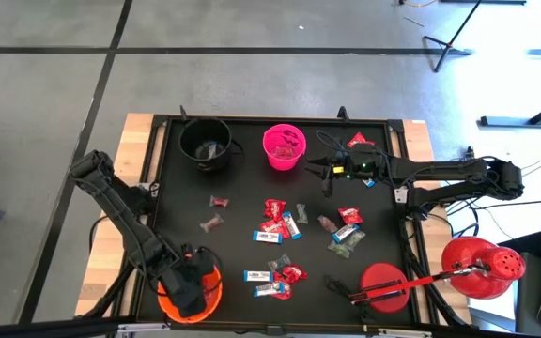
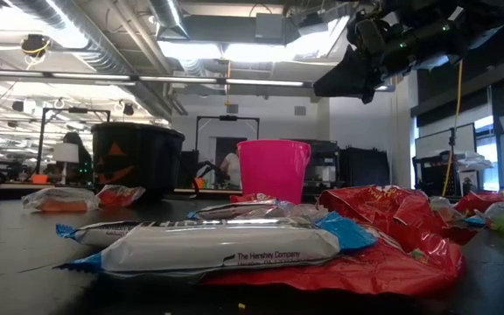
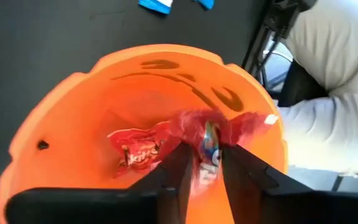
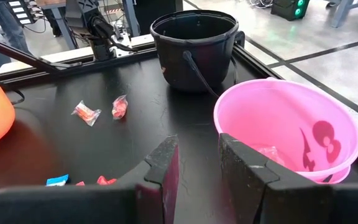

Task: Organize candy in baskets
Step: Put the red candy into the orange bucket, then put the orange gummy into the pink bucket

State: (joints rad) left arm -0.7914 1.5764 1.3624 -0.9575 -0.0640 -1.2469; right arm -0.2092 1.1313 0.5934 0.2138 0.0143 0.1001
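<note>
- Three baskets in play; most of the candy is not yet sorted and lies loose on the black table point(image 1: 172, 188).
- Far left, near corner: my left gripper point(image 3: 202, 163) hangs inside the mouth of the orange bucket point(image 1: 212, 289). My fingers point(image 3: 178, 168) stand slightly apart with a red packet point(image 3: 225, 132) between them; I cannot tell whether it is still gripped or already let go. A second red packet point(image 3: 138, 148) lies on the bucket floor, so that bucket holds at least one piece.
- Back left: black bucket point(image 1: 206, 143), upright, something pale inside; contents unclear.
- Left of centre: two small dark sweets point(image 1: 216, 212) on open mat, nothing close by, easy to reach.
- Centre: pink bucket point(image 1: 284, 146) at the back edge, with some wrapped pieces inside.
- Centre, toward the near edge: the main scatter of red packets and blue-and-white bars point(image 1: 278, 225) and point(image 1: 272, 280); several touch or overlap, so I judge single picks will be awkward.
- Right of centre: my right gripper point(image 1: 314, 168) hovers just beside the pink bucket, fingers point(image 4: 164, 167) partly open, holding nothing.
- Right: one red packet point(image 1: 361, 141) near the back rail, a little clear of the frame.
- Far right: large red domed object point(image 1: 482, 265) off the mat, and a red disc point(image 1: 383, 282) crowding the near right corner.
</note>
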